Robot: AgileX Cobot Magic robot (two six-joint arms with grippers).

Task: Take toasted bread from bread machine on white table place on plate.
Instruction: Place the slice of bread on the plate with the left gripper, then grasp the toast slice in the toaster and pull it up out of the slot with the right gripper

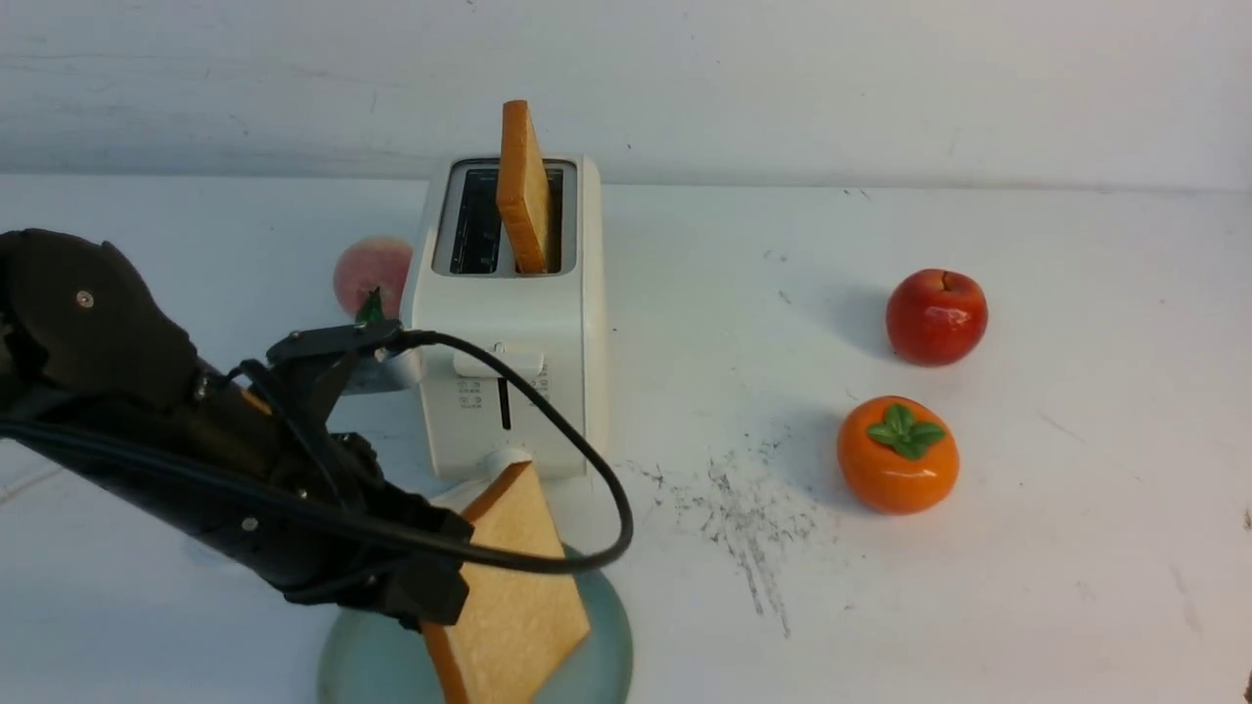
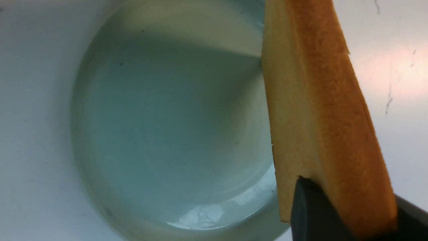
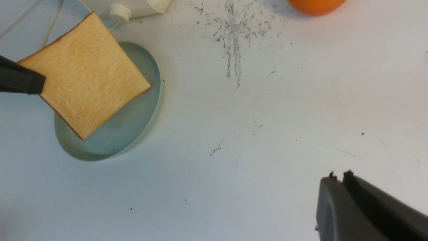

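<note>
My left tool (image 1: 442, 592) is clamped on one edge of a slice of toasted bread (image 1: 518, 577), holding it tilted on a corner above the plate (image 1: 599, 640). The second slice (image 1: 523, 186) stands in the bread machine (image 1: 518, 391), and my right tool (image 3: 339, 175) hangs closed and empty over the counter (image 1: 1027, 548). If I let go at this tilt, I judge the slice could topple across the rim onto the counter, since part of it seems to reach past the plate.
</note>
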